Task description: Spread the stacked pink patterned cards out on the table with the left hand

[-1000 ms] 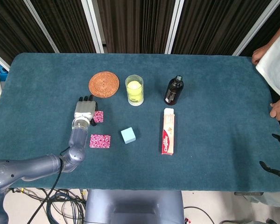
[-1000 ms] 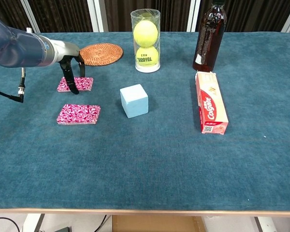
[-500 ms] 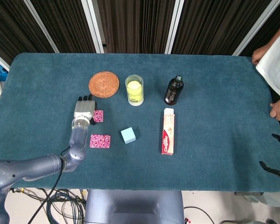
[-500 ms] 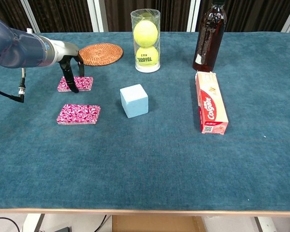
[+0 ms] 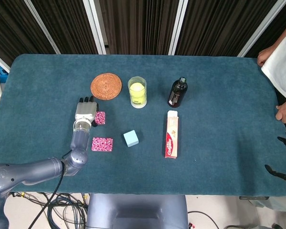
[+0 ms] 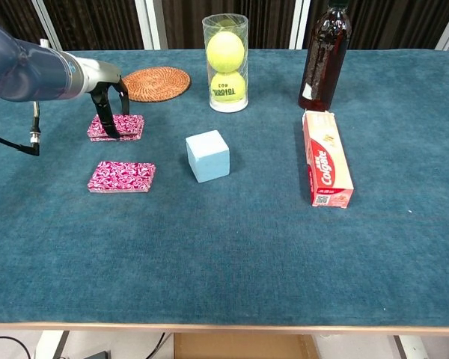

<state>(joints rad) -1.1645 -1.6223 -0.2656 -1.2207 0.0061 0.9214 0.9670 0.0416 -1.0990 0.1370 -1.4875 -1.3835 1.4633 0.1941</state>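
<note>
**Left hand on the far pink card pile**

The table (image 6: 232, 254) is covered in a deep teal, felt-like cloth with a fine nap. Two flat rectangular piles of pink patterned cards lie on its left side: the far pile (image 6: 127, 126) sits near the round woven coaster (image 6: 157, 82), and the near pile (image 6: 121, 176) lies apart from it, closer to the table's front edge. Both show a busy swirl of magenta and white, and their edges read as thin stacked layers.

The left hand (image 6: 108, 101) reaches out on a smooth grey-blue arm; its dark fingers (image 6: 108, 126) point down onto the far pile, touching its top at the left part. In the head view the hand (image 5: 85, 110) covers only the left edge of that pile (image 5: 100, 118). Whether it pinches a card cannot be told.

A pale blue cube (image 6: 207, 155) with matte faces stands right of the cards. Behind it is a clear plastic tube (image 6: 226, 63) holding two fuzzy yellow tennis balls, then a dark glossy bottle (image 6: 324, 60), and a long red-and-white toothpaste box (image 6: 326, 158) lying flat.

The right hand (image 5: 285, 160) shows only partly at the head view's right edge; it is open and empty
</note>
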